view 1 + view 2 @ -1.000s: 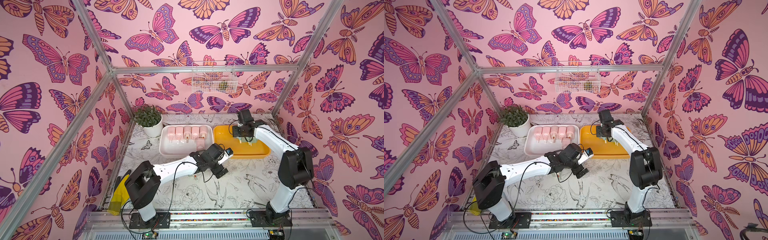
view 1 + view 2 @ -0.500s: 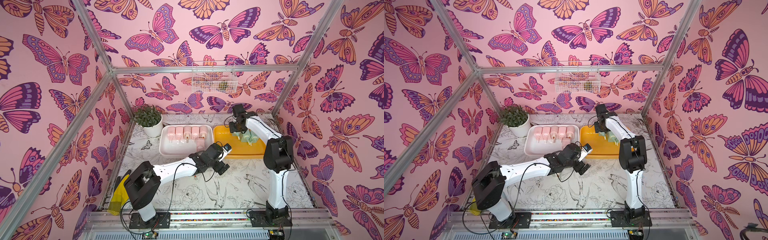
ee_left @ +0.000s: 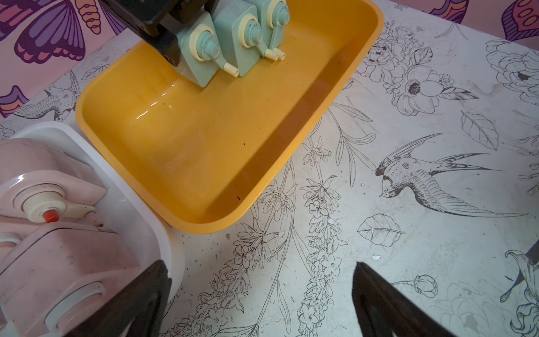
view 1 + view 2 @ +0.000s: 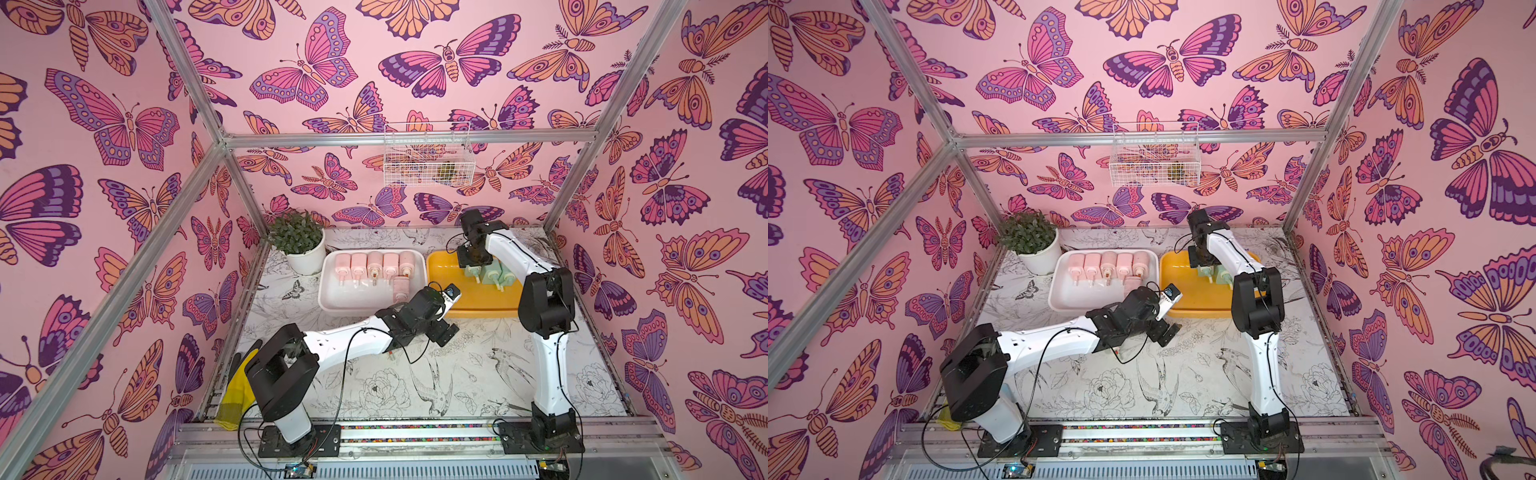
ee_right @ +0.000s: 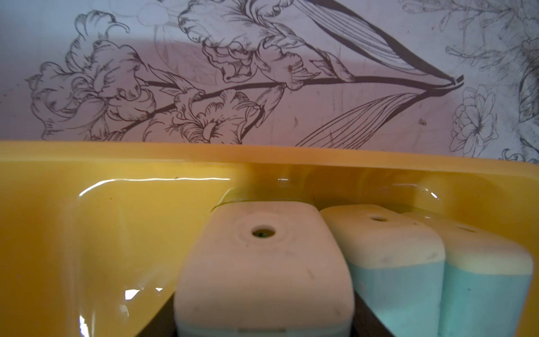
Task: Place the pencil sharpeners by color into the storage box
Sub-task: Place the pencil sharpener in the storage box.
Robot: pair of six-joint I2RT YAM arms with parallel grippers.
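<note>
Several pink pencil sharpeners lie in the white storage box, five in a row and one in front. Three mint green sharpeners stand side by side at the back of the yellow storage box. My right gripper is shut on the leftmost green sharpener, whose cream end faces the wrist camera beside the other two. My left gripper hangs open over the bare table in front of both boxes, with nothing between its fingers.
A potted plant stands at the back left next to the white box. A wire basket hangs on the back wall. A yellow glove lies at the front left edge. Printed table surface spreads in front of the boxes.
My right arm folded its elbow inward and carried the green sharpener toward the back of the yellow box, beside the other two. The left gripper drew back slightly and stayed open.
</note>
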